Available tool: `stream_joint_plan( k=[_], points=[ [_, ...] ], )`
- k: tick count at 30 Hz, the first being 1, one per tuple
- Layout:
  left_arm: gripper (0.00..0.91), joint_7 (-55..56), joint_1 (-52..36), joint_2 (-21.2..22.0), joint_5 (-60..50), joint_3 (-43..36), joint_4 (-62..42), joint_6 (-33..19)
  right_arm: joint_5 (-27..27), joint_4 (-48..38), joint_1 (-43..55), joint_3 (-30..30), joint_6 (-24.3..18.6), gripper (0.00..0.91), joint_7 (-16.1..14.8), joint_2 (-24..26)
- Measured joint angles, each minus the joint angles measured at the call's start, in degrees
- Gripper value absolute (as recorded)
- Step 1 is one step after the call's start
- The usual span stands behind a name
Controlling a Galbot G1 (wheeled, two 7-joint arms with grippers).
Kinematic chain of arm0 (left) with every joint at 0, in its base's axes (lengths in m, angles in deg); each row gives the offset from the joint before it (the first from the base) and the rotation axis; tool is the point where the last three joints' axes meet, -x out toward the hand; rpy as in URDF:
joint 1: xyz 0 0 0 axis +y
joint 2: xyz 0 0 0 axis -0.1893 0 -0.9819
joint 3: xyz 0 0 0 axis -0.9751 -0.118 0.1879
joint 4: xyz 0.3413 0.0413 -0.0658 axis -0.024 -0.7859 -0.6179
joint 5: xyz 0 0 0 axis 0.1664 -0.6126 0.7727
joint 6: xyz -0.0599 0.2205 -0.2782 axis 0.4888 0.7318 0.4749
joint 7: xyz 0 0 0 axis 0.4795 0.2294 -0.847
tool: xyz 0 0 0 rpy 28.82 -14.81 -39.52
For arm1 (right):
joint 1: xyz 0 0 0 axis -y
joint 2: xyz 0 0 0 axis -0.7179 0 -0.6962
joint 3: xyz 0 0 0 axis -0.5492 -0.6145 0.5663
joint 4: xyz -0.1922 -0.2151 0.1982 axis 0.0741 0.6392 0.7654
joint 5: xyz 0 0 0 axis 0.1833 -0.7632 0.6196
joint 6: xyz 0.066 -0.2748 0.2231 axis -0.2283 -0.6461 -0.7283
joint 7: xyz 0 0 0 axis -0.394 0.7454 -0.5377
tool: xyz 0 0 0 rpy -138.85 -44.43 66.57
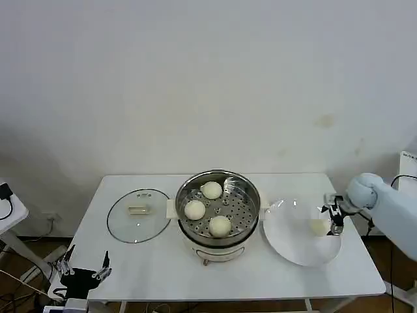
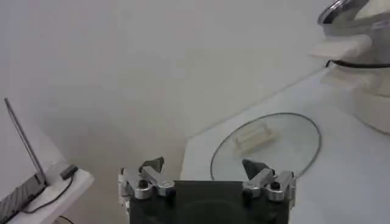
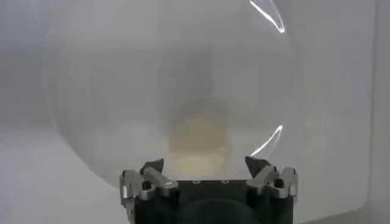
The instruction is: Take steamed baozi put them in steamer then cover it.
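The steel steamer (image 1: 245,210) stands mid-table with three pale baozi on its perforated tray (image 1: 211,190) (image 1: 195,209) (image 1: 220,225). Another baozi (image 1: 318,226) lies on the white plate (image 1: 287,235) to the right. My right gripper (image 1: 333,220) hovers at the plate's right side, open, with that baozi (image 3: 198,143) just ahead of its spread fingers (image 3: 204,164) and apart from them. The glass cover (image 1: 139,215) lies flat left of the steamer, cream handle up. My left gripper (image 1: 83,267) is parked open near the table's front left corner.
In the left wrist view, beyond the open left gripper (image 2: 204,165), the cover (image 2: 292,152) and the steamer's side (image 2: 365,67) show. The white table (image 1: 163,277) has bare room along its front edge. A small side table (image 1: 10,212) stands at far left.
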Motion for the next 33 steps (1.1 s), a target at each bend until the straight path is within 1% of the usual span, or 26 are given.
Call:
stream_joint_plan(
  k=[2, 3, 12, 13, 14, 15, 18, 27, 33],
  points=[
    [0.907, 0.0, 0.0, 0.07, -0.01, -0.01, 0.0, 0.0, -0.18, -0.79, -0.4, 0.43, 0.02, 0.907, 0.02, -0.69],
    [0.907, 0.0, 0.01, 0.08, -0.01, -0.04, 0.01, 0.0, -0.31, -1.2, -0.55, 0.61, 0.02, 0.887, 0.08, -0.97],
    [0.907, 0.0, 0.25, 0.15, -0.04, 0.01, 0.39, -0.01, -0.76, -3.43, -1.08, 1.56, 0.3, 0.806, 0.46, -2.86],
    [0.907, 0.0, 0.25, 0.16, -0.05, 0.02, 0.4, -0.01, -0.87, -3.59, -1.16, 1.6, 0.33, 0.776, 0.48, -3.0],
    [0.907, 0.0, 0.24, 0.17, -0.06, 0.02, 0.4, -0.02, -0.93, -3.69, -1.23, 1.65, 0.35, 0.776, 0.49, -3.11],
    [0.907, 0.0, 0.22, 0.18, -0.07, 0.02, 0.4, -0.02, -0.99, -3.82, -1.27, 1.7, 0.37, 0.705, 0.53, -3.18],
    [0.907, 0.0, 0.14, 0.23, -0.07, 0.02, 0.38, -0.02, -1.23, -4.01, -1.46, 1.99, 0.37, 0.685, 0.55, -3.36],
    [0.907, 0.0, 0.23, 0.17, -0.08, 0.14, 0.37, -0.02, -0.79, -3.57, -1.05, 1.66, 0.72, 0.685, 0.54, -2.83],
    [0.907, 0.0, 0.18, 0.06, -0.08, 0.17, 0.5, -0.02, 0.77, -0.8, 0.94, 0.02, 1.6, 0.685, 0.33, -1.07]
  ],
)
